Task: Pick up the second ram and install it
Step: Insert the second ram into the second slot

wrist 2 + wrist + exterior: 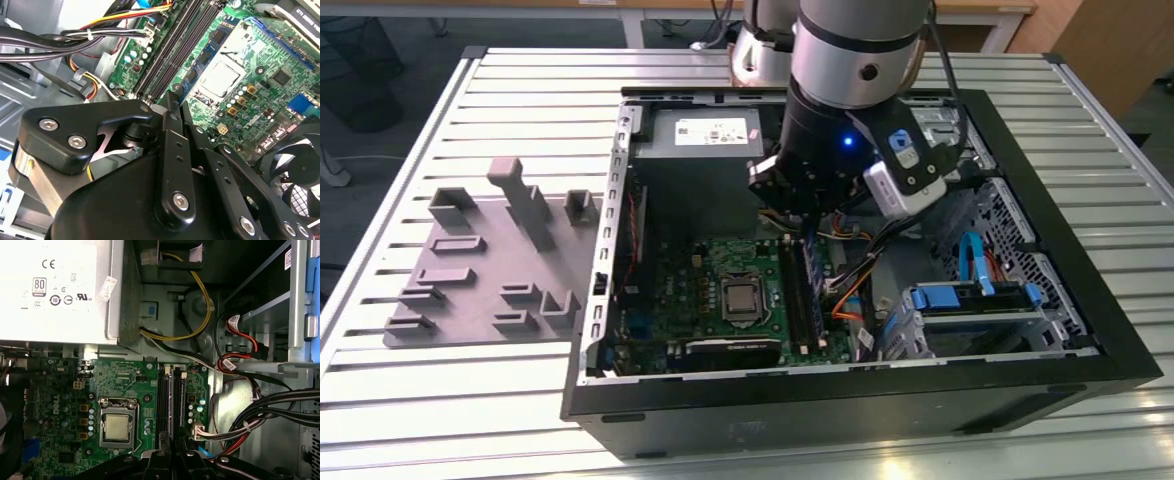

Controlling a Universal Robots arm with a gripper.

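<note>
My gripper (806, 228) hangs inside the open computer case (1067, 330), above the motherboard (707, 290). It is shut on the second ram (814, 285), a narrow blue stick standing on edge. The stick runs along the memory slots (172, 400) to the exterior view's right of the processor socket (740, 297), at or just above a slot. In the second wrist view the fingertips (172, 100) are pressed close together over the same slots (175, 45). In the first wrist view the gripper (172, 456) is lined up with the slot pair.
The power supply (700, 130) fills the case's far end. Bundled cables (270, 410) and a blue drive bay (974, 300) crowd the exterior view's right of the slots. A grey parts fixture (494, 260) lies on the slatted table to the exterior view's left of the case.
</note>
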